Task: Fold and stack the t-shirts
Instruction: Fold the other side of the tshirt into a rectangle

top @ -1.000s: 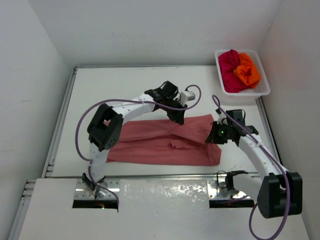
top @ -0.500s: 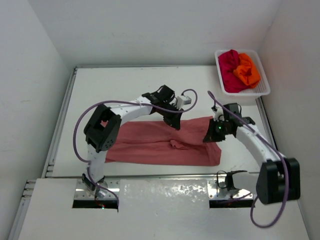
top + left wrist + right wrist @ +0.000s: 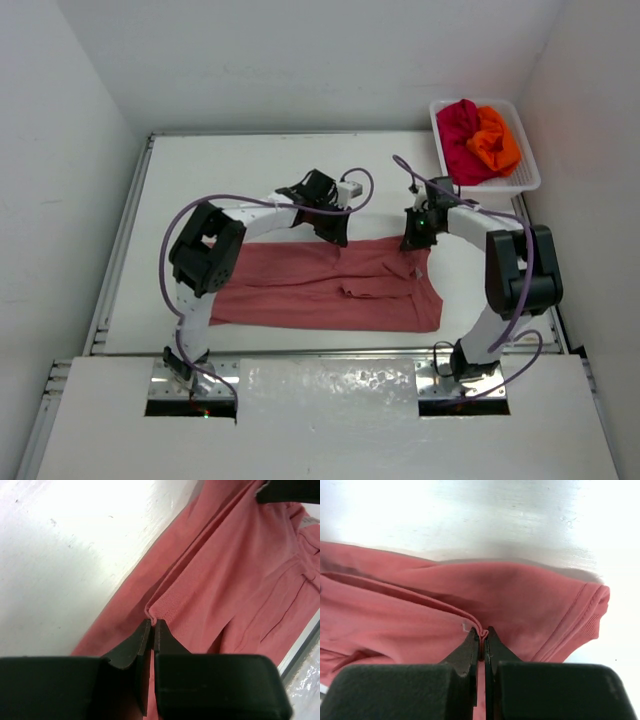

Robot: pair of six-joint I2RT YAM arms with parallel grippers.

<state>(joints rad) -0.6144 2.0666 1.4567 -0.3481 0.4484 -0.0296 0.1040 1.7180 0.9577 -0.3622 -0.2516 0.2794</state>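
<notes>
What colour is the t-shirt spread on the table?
Plain dusty salmon-pink t-shirt; shows best in the right wrist view.

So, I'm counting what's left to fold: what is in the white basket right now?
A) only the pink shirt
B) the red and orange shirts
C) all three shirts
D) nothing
B: the red shirt and orange shirt sit bunched in the basket, while the pink shirt lies spread on the table.
</notes>
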